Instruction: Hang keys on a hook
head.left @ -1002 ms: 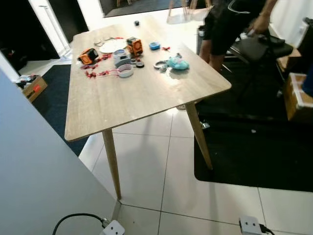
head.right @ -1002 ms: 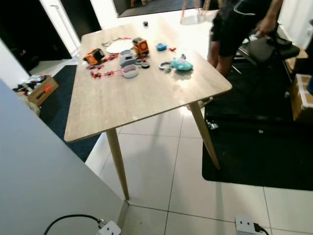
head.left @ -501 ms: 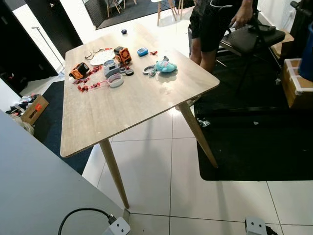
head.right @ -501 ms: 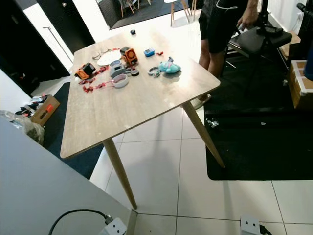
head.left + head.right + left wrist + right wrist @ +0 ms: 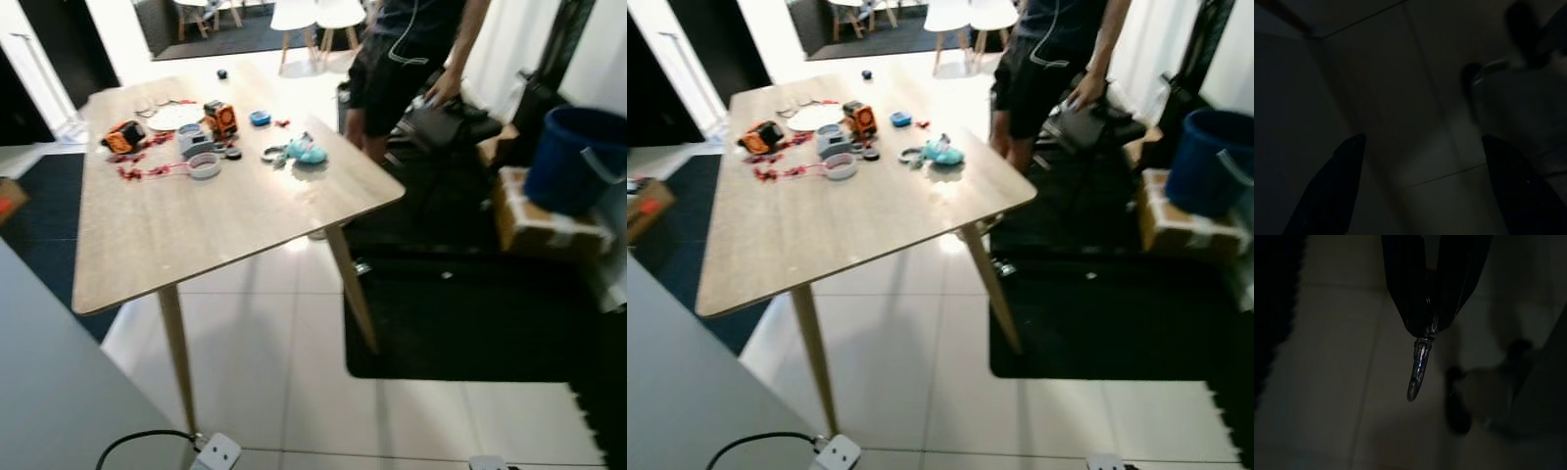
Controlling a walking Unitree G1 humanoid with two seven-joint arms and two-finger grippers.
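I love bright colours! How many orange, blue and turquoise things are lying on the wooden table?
On the table:
orange things: 2
blue thing: 1
turquoise thing: 1
Total: 4

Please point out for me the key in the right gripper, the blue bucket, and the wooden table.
key (image 5: 1418, 369): right wrist view, on its metal shaft.
blue bucket (image 5: 573, 162): left eye view, on its side wall.
wooden table (image 5: 196, 230): left eye view, on bare tabletop.
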